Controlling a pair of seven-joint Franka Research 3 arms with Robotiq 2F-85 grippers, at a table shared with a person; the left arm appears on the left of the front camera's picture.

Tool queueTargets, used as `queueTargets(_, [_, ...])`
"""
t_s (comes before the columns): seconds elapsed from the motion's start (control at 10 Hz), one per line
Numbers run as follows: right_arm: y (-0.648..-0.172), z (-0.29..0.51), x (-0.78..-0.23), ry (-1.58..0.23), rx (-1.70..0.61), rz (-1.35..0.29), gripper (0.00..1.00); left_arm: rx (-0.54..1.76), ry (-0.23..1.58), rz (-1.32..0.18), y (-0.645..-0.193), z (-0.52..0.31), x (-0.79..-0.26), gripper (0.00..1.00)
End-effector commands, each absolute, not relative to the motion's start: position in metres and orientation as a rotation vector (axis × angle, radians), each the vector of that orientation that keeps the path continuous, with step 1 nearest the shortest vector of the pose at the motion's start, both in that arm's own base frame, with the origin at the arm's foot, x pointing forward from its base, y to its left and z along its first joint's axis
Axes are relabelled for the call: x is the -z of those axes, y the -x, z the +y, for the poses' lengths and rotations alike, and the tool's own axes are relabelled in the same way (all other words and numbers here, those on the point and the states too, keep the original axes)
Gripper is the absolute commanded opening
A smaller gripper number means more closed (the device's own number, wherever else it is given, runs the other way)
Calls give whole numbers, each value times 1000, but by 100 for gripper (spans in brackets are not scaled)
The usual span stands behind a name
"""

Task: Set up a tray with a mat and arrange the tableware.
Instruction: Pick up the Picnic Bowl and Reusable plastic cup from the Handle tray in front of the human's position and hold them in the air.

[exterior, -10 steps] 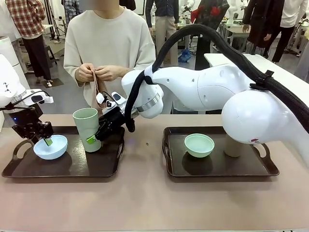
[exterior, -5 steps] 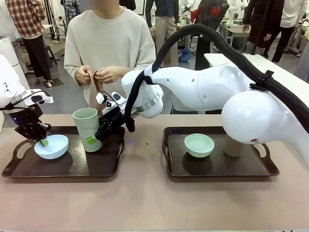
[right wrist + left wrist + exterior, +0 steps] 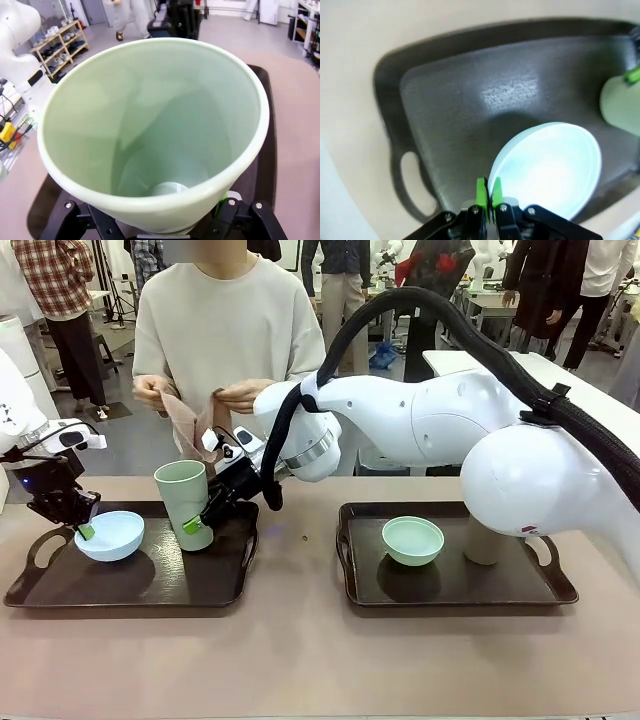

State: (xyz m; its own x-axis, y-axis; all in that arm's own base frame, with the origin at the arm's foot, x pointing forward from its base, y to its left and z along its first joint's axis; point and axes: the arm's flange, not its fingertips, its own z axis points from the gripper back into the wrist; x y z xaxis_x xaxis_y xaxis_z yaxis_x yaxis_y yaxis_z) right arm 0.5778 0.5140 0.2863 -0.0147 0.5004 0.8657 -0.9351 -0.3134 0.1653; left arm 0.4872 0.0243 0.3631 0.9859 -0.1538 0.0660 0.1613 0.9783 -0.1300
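Quick note on your grips. Your left gripper (image 3: 86, 531), far left of the front view, is pinched closed on the left rim of the blue bowl (image 3: 112, 534), 1 pad inside and 1 outside. The wrist view shows the green pads (image 3: 481, 192) tight on that edge. Makes sense: the bowl looks too wide to span, so the rim is your only handle. It's over the left end of the left tray (image 3: 150, 585); I can't tell if it's touching the tray.

Your right gripper (image 3: 193, 526) straddles the green cup (image 3: 181, 490) low on its body, just right of the bowl on the same tray. The cup leans a bit. I can't tell whether those jaws are clamping or loose.

Upper left, the person's hands (image 3: 150, 392) hold a brown cloth (image 3: 188, 420), probably the mat. My guess is both pieces are coming off to make room for it. The mint bowl (image 3: 413, 538) and tan cup (image 3: 482, 545) sit on the right tray (image 3: 450, 590).
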Motion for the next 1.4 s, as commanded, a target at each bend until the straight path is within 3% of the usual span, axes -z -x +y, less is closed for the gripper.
queueTargets(0.0, [-551,490,-355,-1000,-1608,-571,0,174,135,-27,-461,30,-413,0])
queueTargets(0.3, [-515,453,-461,-890,-1579,-700,0,196,72,-47,-441,41,-493,0])
queueTargets(0.5, [-491,446,-504,-846,-1575,-716,0,213,130,-55,-428,45,-536,0])
queueTargets(0.9, [-464,452,-526,-887,-1547,-699,0,145,140,-111,-416,49,-581,0])
queueTargets(1.3, [-479,453,-534,-862,-1603,-720,0,191,121,-94,-415,50,-571,0])
